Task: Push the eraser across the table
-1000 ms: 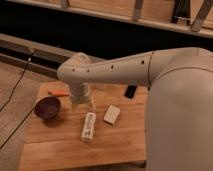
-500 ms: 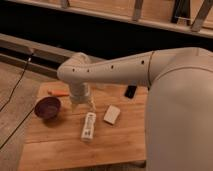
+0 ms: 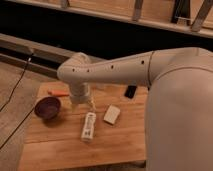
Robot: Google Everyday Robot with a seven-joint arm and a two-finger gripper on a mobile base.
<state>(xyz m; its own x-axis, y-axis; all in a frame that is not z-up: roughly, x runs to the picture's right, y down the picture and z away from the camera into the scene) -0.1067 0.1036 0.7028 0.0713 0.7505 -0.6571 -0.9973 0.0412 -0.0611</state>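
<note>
Camera view. The gripper [image 3: 86, 103], at the end of the cream-white arm [image 3: 110, 72], hangs over the left-centre of the light-brown plank table [image 3: 60, 150], jaws released and holding nothing. The small flat black oblong eraser [image 3: 130, 91] lies well apart to its right, near the table's far edge. Nearer than the gripper lies a white plastic bottle [image 3: 88, 126], with a cream-white rectangular block [image 3: 112, 114] to its right and a dark purple round bowl [image 3: 47, 107] to its left. A black cable [image 3: 15, 95] crosses the floor at left.

The plank table [image 3: 60, 150] has a purple bowl [image 3: 48, 107] at left, orange pen [image 3: 59, 93] behind it, white bottle [image 3: 88, 126] lying flat, cream block [image 3: 112, 114] beside that, black eraser [image 3: 130, 91] farther back. The gripper [image 3: 90, 104] hangs over the bottle.
</note>
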